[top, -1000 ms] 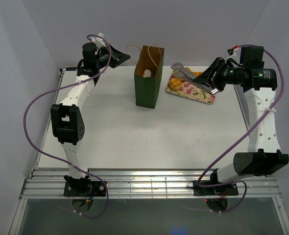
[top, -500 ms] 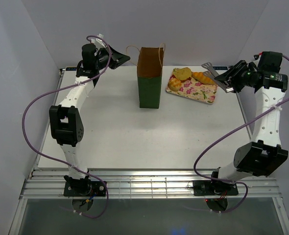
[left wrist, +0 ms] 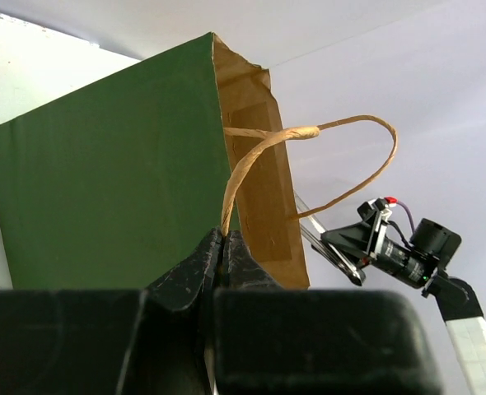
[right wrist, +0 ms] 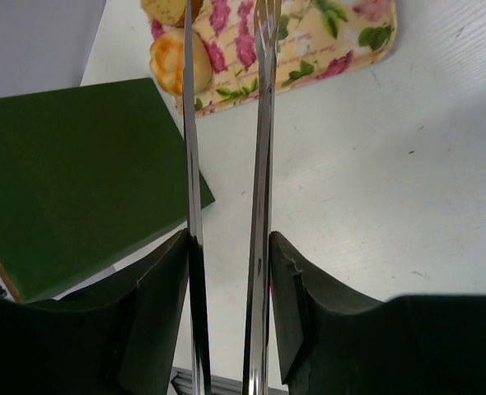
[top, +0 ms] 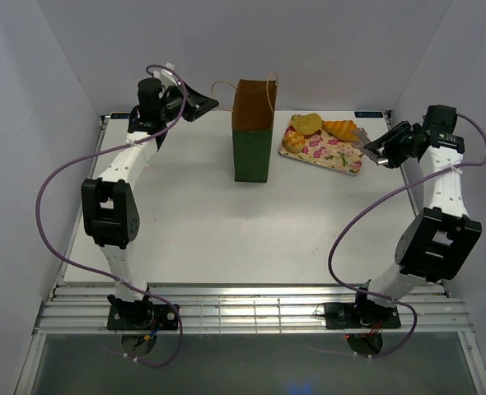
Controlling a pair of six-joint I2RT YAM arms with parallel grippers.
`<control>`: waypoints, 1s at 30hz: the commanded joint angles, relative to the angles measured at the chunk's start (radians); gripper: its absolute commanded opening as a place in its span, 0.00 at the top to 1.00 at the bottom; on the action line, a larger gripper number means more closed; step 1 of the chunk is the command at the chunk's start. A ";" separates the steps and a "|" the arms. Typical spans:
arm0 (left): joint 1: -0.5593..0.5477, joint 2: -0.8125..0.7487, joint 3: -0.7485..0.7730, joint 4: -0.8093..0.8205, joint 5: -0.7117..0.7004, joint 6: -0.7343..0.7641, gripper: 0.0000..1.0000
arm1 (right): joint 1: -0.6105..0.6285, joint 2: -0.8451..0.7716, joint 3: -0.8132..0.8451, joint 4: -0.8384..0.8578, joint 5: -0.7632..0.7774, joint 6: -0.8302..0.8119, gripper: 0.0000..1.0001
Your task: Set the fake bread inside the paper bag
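The dark green paper bag stands upright at the back centre, brown inside. My left gripper is shut on one tan loop handle, just left of the bag's top; the bag's green side fills the left wrist view. Three fake bread pieces lie on a floral tray: a bun, a roundish piece and an orange-brown long piece. My right gripper holds metal tongs, whose arms stand apart, tips near the tray's right end. No fourth piece shows.
In the right wrist view the tongs point toward the tray; the bag is off to their left. White walls enclose the table on three sides. Purple cables hang from both arms.
My right arm swung the tongs from over the tray out to the right, then down beside the tray's right end. The bag, still upright, has turned a little.
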 commanded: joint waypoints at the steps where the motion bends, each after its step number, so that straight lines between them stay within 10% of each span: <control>1: 0.002 -0.092 0.001 -0.011 0.013 0.011 1.00 | -0.017 0.046 0.033 0.080 0.072 -0.018 0.52; 30: 0.002 -0.061 -0.007 0.001 0.001 0.011 1.00 | -0.030 0.210 -0.102 0.468 -0.132 0.185 0.42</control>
